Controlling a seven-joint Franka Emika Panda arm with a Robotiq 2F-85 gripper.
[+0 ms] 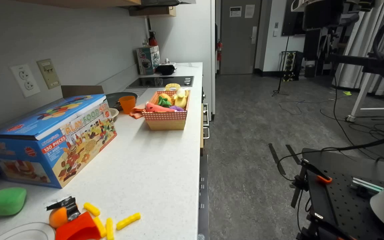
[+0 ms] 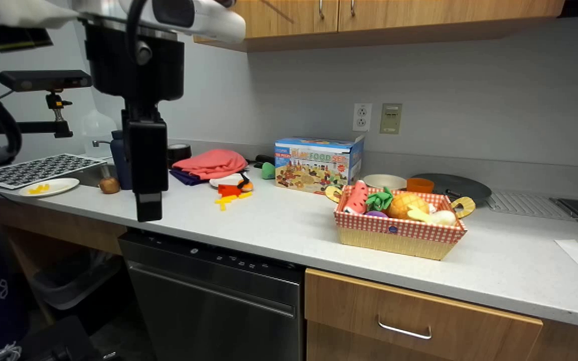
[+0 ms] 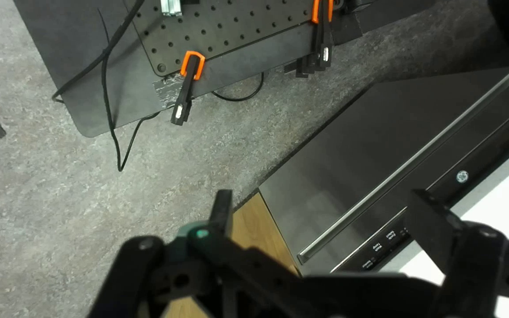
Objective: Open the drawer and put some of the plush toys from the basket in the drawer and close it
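Exterior view: at left, the gripper [image 2: 149, 207] is held aloft, jaws spread wide; rightward, the box [image 2: 313, 171] is set on the counter [image 2: 279, 223]; the basket [image 2: 394, 239], filled with plush toys [image 2: 403, 206], is placed above the closed drawer [image 2: 422, 312].

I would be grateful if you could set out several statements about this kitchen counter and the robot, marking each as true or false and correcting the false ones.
1. The basket stands on the counter. True.
2. The basket is empty. False: plush toys lie in it.
3. The end effector is open and grips nothing. True.
4. The end effector hovers directly over the basket. False: the wrist view, looking past it, shows the floor and the dishwasher, and no basket.
5. A wood-fronted drawer is below the counter top. True.
6. The plush toys are all one colour. False: red, yellow and purple ones are among them.
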